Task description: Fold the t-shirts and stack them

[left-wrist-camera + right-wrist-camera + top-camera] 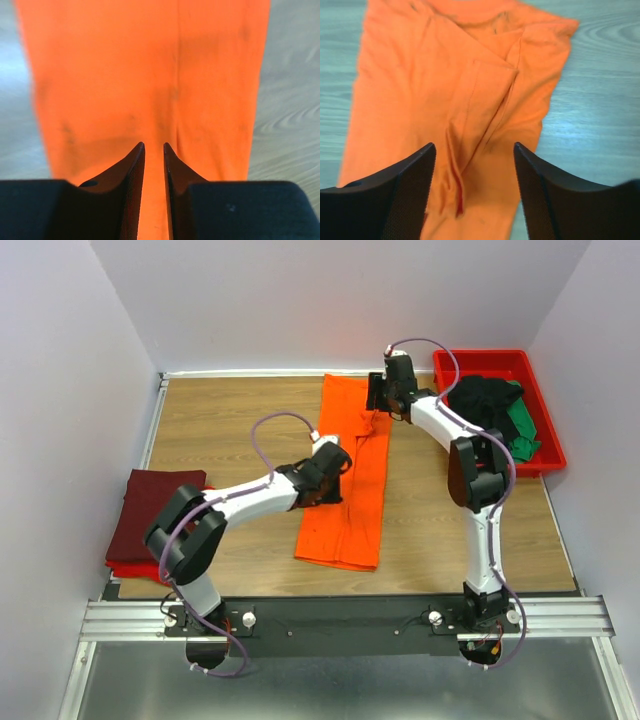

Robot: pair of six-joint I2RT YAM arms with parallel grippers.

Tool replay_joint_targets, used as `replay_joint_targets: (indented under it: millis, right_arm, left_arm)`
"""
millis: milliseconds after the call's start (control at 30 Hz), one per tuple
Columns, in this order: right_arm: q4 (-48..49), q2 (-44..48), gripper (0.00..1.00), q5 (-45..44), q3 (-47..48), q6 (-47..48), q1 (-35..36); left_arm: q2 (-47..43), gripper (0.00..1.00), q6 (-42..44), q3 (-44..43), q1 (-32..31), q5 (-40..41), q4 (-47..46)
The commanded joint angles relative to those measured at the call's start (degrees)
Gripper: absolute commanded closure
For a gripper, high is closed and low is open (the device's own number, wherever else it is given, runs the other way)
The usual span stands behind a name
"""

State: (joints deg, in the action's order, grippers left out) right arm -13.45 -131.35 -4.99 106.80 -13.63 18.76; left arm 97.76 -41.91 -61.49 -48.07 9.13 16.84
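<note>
The bright orange t-shirt (350,525) lies in the middle of the table, folded into a long narrow strip running from far to near. My left gripper (335,470) hovers over its left middle part. In the left wrist view the gripper (154,145) is nearly shut, with a narrow gap and nothing in it, above the orange cloth (150,75). My right gripper (378,400) is over the shirt's far end. In the right wrist view it (474,146) is open and empty over the overlapped folds (445,75).
A folded maroon t-shirt (150,505) lies on a red one (140,570) at the table's left edge. A red plastic tray (548,458) at the far right holds a black shirt (485,400) and a green shirt (522,425).
</note>
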Motion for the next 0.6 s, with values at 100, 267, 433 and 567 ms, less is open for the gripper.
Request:
replay_joint_targets:
  millis: [100,267,433,567]
  right_arm:
    - [-0.2,4.1,0.51,-0.7,-2.2,-1.8,1.4]
    - [-0.2,2.4,0.62,-1.2,-2.3,-1.9,2.8]
    - [-0.2,1.5,0.61,-3.6,-3.1,-1.5,4.3]
    - [-0.3,1.4,0.56,-7.0,-4.3,-1.2,4.8]
  left_arm:
    - [-6.2,0.70,4.1,-3.0,7.5,-3.2,0.6]
    - [-8.4,0.71,5.6,-2.9,11.2,-4.6,0.2]
    - [-9.5,0.70,6.5,-2.6,13.3,-5.1,0.2]
    - [-10.1,0.70,6.9,-2.0,14.3,-5.5,-0.1]
